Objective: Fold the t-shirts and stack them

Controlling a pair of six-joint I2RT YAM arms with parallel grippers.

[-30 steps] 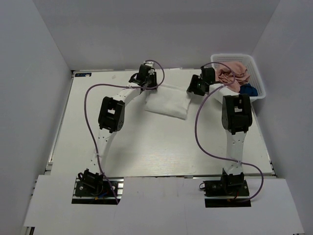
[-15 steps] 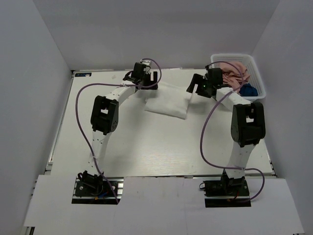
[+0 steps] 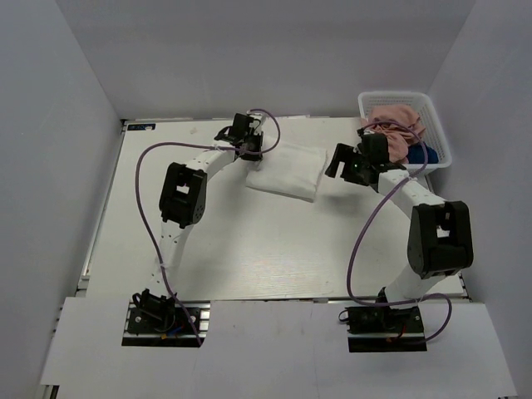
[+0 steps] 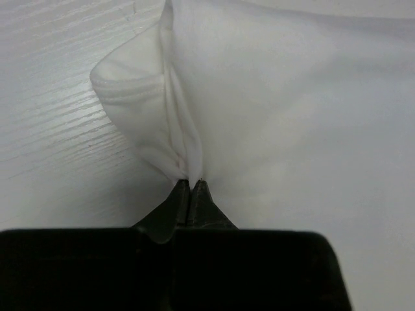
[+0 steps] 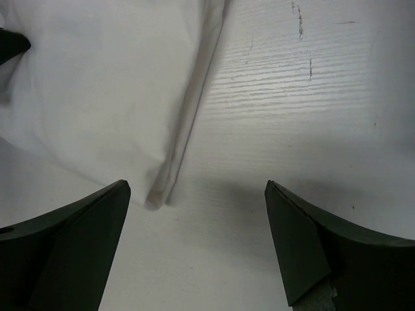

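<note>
A folded white t-shirt (image 3: 287, 170) lies on the table at the back centre. My left gripper (image 3: 252, 153) is at its far left corner, shut on a pinch of the white t-shirt (image 4: 292, 97); the cloth puckers into the closed tips of that gripper (image 4: 191, 182). My right gripper (image 3: 339, 165) hovers open just off the shirt's right side. In the right wrist view the shirt's layered edge (image 5: 97, 84) sits ahead and left of the open gripper (image 5: 198, 189), which holds nothing. A dusty pink t-shirt (image 3: 397, 125) and a navy blue one (image 3: 422, 154) lie crumpled in the basket.
The white lattice basket (image 3: 399, 96) stands at the back right corner, close behind the right arm. Purple cables loop over both arms. Bare white wood-grain table (image 5: 311, 129) lies under the right gripper. Grey walls close in the table on three sides.
The left gripper opened wide, then shut on the shirt's corner. The right arm swung toward the near right, away from the shirt's edge, jaws wide open.
</note>
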